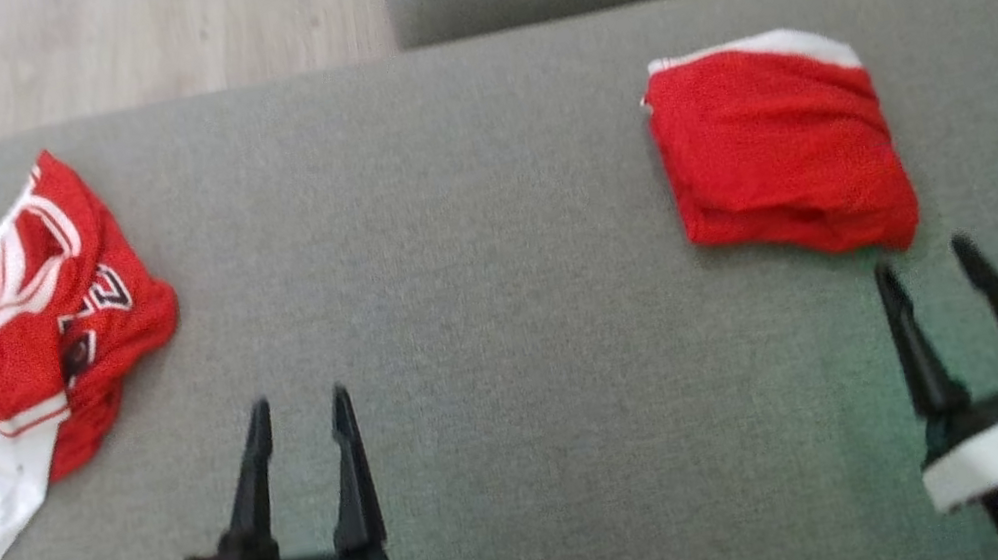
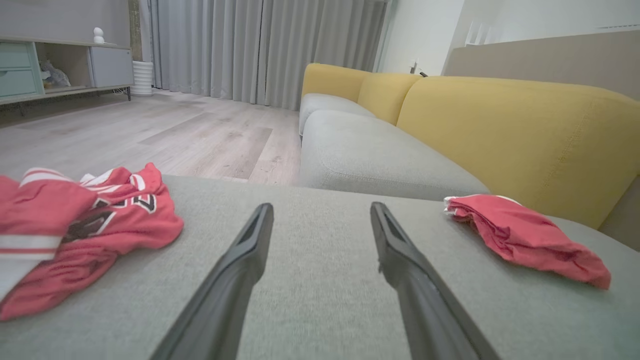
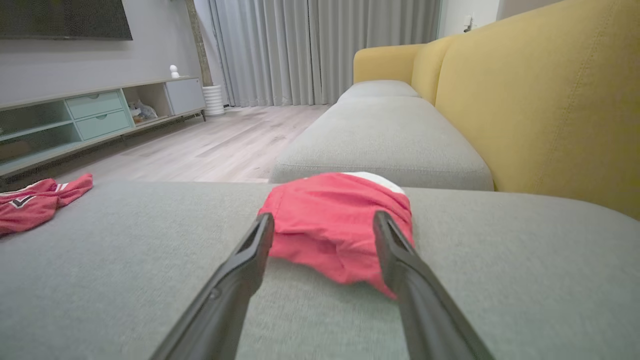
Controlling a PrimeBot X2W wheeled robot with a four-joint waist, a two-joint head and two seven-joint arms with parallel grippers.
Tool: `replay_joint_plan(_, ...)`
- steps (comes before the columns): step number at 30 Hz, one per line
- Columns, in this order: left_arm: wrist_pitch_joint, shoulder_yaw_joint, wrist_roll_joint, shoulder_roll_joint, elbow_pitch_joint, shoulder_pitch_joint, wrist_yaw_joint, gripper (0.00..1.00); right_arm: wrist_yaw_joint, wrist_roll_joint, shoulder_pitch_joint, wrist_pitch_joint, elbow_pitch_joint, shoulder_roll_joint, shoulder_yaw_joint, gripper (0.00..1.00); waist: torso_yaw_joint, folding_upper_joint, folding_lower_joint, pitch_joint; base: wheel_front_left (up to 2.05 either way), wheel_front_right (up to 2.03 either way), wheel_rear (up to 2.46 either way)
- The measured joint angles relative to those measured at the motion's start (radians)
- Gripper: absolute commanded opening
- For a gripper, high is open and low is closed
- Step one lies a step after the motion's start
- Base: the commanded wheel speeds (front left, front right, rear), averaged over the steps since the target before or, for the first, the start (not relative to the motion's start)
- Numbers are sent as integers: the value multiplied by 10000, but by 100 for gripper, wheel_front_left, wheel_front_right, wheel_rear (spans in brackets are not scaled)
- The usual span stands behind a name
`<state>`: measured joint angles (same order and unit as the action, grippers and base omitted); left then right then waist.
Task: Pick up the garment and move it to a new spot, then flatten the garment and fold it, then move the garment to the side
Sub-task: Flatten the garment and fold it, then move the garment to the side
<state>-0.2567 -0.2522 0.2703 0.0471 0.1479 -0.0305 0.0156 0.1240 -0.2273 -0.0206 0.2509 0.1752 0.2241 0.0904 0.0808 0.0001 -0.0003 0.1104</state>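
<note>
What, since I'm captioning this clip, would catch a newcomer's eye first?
Two red garments stand out on the grey cushion: a folded red bundle at the right, just beyond the right gripper with jaws open, and a crumpled red-and-white jersey at the left edge. The left gripper, also open, hangs over bare cushion.

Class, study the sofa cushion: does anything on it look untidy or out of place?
The jersey at the left edge of the cushion lies crumpled in a heap. The folded garment on the right looks neat.

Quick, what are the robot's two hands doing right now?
Left gripper: open, holding nothing.
Right gripper: open, holding nothing, near the folded garment.
</note>
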Motion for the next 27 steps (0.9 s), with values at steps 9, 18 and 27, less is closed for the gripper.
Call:
replay_joint_plan(9, 0, 199, -376, 17, 476, 928, -368, 100, 0, 188, 967, 0, 224, -637, -46, 100, 106, 0, 1, -1048, 0, 0, 0)
replay_joint_plan(18, 0, 209, -602, 17, 652, 975, -433, 100, 0, 190, 977, 0, 376, -859, -167, 100, 164, 0, 2, -1239, 0, 0, 0)
replay_joint_plan(27, 0, 251, -604, 17, 650, 976, -433, 100, 0, 190, 977, 0, 418, -903, -201, 100, 107, 0, 3, -1288, 0, 0, 0)
